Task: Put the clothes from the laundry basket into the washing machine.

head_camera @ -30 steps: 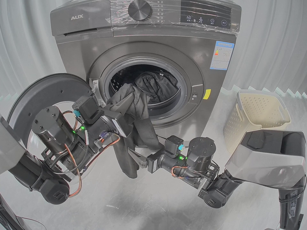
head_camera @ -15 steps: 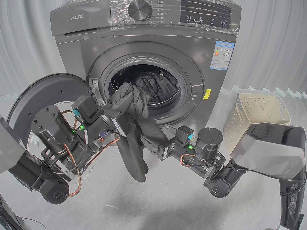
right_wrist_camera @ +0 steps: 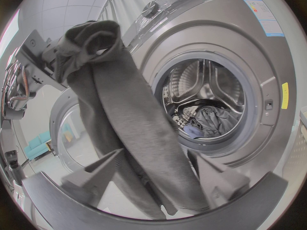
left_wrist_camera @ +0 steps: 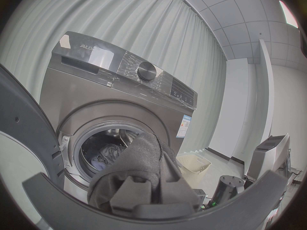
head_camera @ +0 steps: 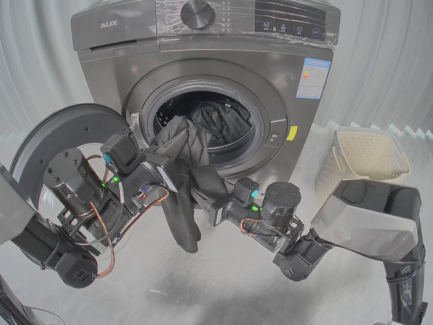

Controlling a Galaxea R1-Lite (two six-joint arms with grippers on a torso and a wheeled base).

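A dark grey garment (head_camera: 196,152) hangs from my left gripper (head_camera: 173,144), which is shut on its upper end just in front of the washing machine (head_camera: 203,68) drum mouth. The cloth (left_wrist_camera: 140,157) bunches over that gripper's fingers (left_wrist_camera: 128,192). Its lower part (right_wrist_camera: 128,106) drapes down and passes between the spread fingers of my right gripper (right_wrist_camera: 156,173), which is open below the drum rim (head_camera: 200,199). A tail of it dangles toward the floor. More dark clothes (head_camera: 221,120) lie inside the drum. The cream laundry basket (head_camera: 370,159) stands on the floor to the machine's right.
The round machine door (head_camera: 67,132) stands swung open on the left, behind my left arm. Grey curtains hang behind the machine. Bare grey floor (head_camera: 203,285) lies in front of it.
My right gripper has moved closer to the machine and is closing around the garment's hanging middle. The dangling tail swung slightly. The left gripper has held still.
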